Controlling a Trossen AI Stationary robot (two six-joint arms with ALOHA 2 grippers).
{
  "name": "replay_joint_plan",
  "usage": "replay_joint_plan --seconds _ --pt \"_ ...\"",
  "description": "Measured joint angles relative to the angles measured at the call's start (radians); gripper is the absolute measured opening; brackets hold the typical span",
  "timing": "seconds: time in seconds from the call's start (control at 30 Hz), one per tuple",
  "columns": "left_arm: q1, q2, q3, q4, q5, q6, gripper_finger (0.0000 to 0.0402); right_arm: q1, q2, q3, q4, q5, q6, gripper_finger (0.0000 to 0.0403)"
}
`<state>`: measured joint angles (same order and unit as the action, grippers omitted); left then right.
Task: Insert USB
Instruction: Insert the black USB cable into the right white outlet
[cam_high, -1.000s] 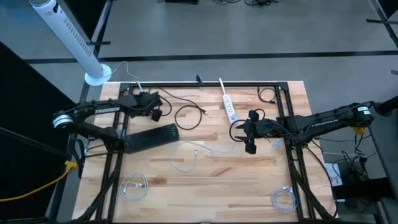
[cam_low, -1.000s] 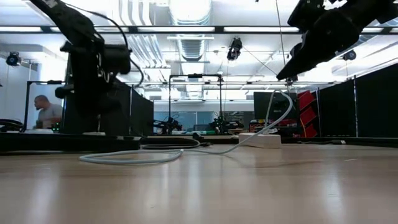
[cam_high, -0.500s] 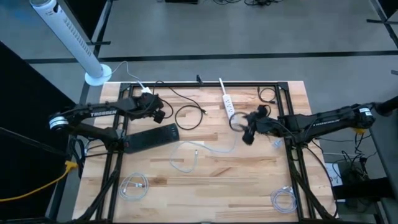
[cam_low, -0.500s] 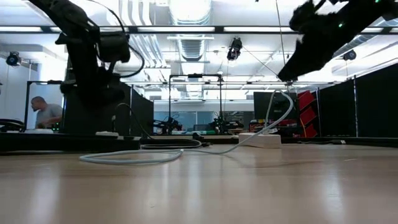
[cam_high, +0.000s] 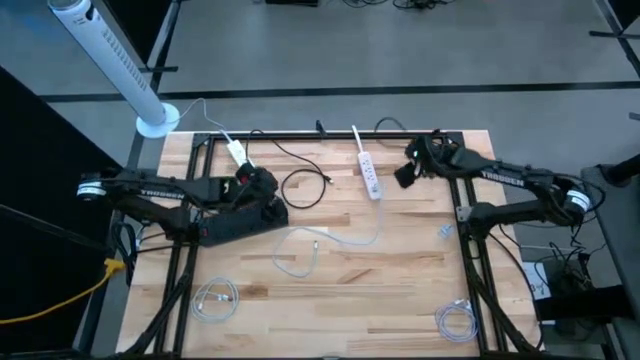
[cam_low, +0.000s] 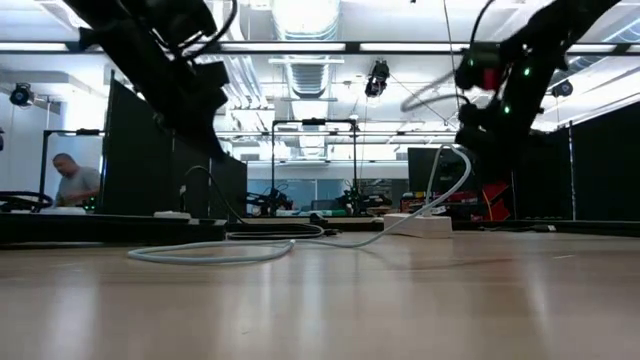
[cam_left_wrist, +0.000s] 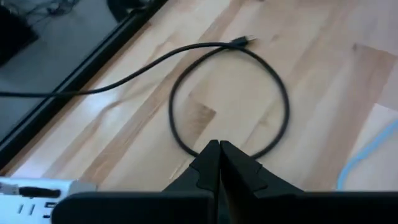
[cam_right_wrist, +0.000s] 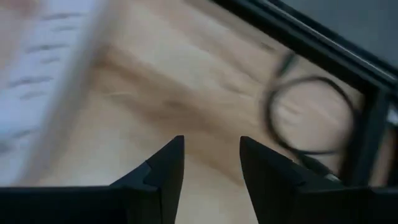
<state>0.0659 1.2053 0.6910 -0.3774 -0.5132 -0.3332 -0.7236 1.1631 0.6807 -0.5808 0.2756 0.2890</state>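
- Since a second ago the right gripper (cam_high: 403, 176) has swung from mid-table, where it hung just beside the white cable, back toward the far right corner, at about two o'clock from the table's centre.
- Its wrist view shows the fingers (cam_right_wrist: 163, 171) spread apart with only bare wood between them; it carries nothing.
- The left gripper (cam_high: 262, 183) has shifted only slightly, to about ten o'clock, over the dark keyboard-like slab (cam_high: 240, 221).
- Its fingertips (cam_left_wrist: 211, 155) are pressed together with nothing visible between them, pointing at the looped black USB cable (cam_left_wrist: 230, 99), whose plug end (cam_left_wrist: 244, 41) lies free on the wood.
- The white power strip (cam_high: 369, 173) sits at twelve o'clock, its white cable (cam_high: 330, 240) trailing toward the centre.
- My reading: no plug is gripped now, but plugs are already seated in the power strip and the white block at left; the left arm is drawing back from the black cable.
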Motion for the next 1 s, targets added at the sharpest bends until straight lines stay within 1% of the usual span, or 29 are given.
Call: replay_joint_plan --seconds 0.1,0.17,0.23,0.27,0.33,0.53,0.6,0.67,0.77,0.83,0.9,1.0 --pt "-0.038 0.003 -0.005 0.003 -0.025 0.001 0.0 -0.104 0.035 0.0 0.006 -0.092 -0.018 0.0157" --pt "-0.044 0.005 -0.019 0.013 -0.027 0.011 0.0 -0.141 0.069 0.0 0.035 -0.153 -0.046 0.0166" --pt "-0.044 0.004 -0.043 0.071 -0.023 0.035 0.0 -0.166 0.108 0.0 0.053 -0.136 -0.064 0.0174" --pt "-0.044 0.001 -0.062 0.112 -0.001 0.063 0.0 -0.175 0.131 -0.001 0.061 -0.123 -0.065 0.0178" --pt "-0.043 -0.002 -0.11 0.197 0.093 0.141 0.0 -0.19 0.181 -0.001 0.097 -0.119 -0.076 0.0186" --pt "-0.044 -0.006 -0.264 0.62 0.47 0.368 0.0 -0.246 0.317 -0.001 0.193 -0.12 -0.131 0.0208" --pt "-0.044 -0.007 -0.306 0.721 0.553 0.398 0.0 -0.261 0.348 -0.001 0.233 -0.119 -0.144 0.0212" --pt "-0.043 -0.008 -0.329 0.765 0.568 0.403 0.0 -0.266 0.361 -0.001 0.255 -0.12 -0.148 0.0214" --pt "-0.042 -0.008 -0.348 0.768 0.551 0.397 0.0 -0.268 0.379 0.001 0.273 -0.12 -0.151 0.0213" --pt "-0.043 -0.007 -0.355 0.78 0.549 0.384 0.0 -0.268 0.393 0.002 0.277 -0.125 -0.154 0.0205" --pt "-0.043 -0.006 -0.361 0.814 0.549 0.382 0.0 -0.271 0.413 0.003 0.276 -0.144 -0.155 0.0187" --pt "-0.043 -0.006 -0.361 0.873 0.549 0.377 0.0 -0.273 0.444 0.007 0.277 -0.179 -0.168 0.0137"
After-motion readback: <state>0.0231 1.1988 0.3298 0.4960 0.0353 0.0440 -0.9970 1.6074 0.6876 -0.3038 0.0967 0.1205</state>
